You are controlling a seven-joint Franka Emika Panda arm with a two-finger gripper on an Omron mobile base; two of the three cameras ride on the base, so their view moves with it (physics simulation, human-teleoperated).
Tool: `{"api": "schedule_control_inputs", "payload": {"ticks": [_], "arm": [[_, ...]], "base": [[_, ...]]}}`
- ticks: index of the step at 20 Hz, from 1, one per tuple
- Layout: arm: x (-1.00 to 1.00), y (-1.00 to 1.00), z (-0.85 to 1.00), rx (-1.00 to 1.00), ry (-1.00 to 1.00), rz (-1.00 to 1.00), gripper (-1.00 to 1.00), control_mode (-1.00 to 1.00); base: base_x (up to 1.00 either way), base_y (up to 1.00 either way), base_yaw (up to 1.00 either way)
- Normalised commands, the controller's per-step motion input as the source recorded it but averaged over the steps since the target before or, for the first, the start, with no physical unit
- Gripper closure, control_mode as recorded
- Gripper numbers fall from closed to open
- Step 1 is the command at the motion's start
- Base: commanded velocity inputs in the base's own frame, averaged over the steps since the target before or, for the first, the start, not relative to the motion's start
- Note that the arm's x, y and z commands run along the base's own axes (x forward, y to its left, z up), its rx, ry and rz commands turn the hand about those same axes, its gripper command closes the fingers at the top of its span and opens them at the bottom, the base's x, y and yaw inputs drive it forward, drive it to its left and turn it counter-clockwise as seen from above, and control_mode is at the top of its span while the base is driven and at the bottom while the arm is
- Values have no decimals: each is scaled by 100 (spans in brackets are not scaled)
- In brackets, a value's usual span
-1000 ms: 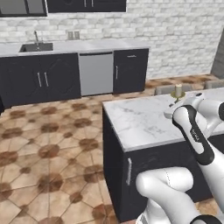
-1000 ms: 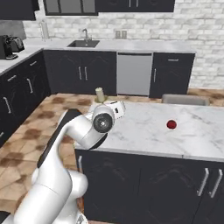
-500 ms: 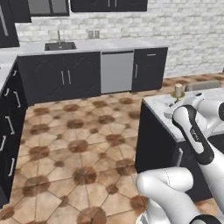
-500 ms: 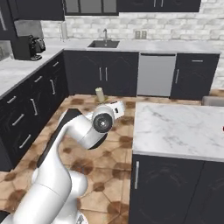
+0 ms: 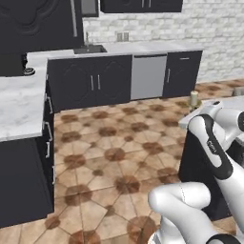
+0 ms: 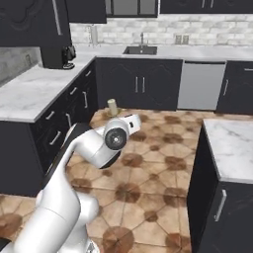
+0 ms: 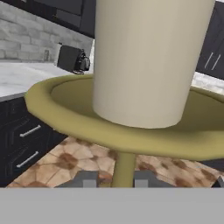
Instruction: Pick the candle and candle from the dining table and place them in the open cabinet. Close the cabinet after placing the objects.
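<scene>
My gripper [image 7: 114, 180] is shut on the slim brass stem of a cream candle [image 7: 148, 61], which stands upright in its brass dish. The same candle [image 5: 194, 98] sits above the hand, over the tiled floor and just left of the dining table [image 5: 228, 103] corner. From the right base the candle [image 6: 112, 106] rises from the gripper [image 6: 116, 114], well left of the dining table [image 6: 232, 148]. A dark ornately panelled cabinet [image 5: 38, 24] with a slim silver handle hangs at the upper left; the cabinet [image 6: 29, 20] interior is hidden. The other candle is out of view.
A marble counter [image 5: 19, 105] over dark drawers runs along the left. A coffee machine [image 6: 66, 53] stands on it, near the sink [image 6: 141, 49]. A grey dishwasher [image 5: 148, 76] sits in the back row. Patterned tile floor [image 5: 109, 157] lies open between counter and table.
The whole picture has shifted: the base has turned left, so the dining table slid to the right edge and the left counter and cabinet came in. The candle stays in the shut gripper.
</scene>
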Motion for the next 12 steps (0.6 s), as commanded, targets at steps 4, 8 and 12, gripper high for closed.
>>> {"api": "schedule_control_inputs", "payload": {"ticks": [4, 8, 12], "arm": [[0, 0, 0, 0, 0, 0, 100, 100], [0, 0, 0, 0, 0, 0, 100, 100], [0, 0, 0, 0, 0, 0, 100, 100]], "base": [[49, 64, -1], [65, 36, 0], [74, 11, 0]]}}
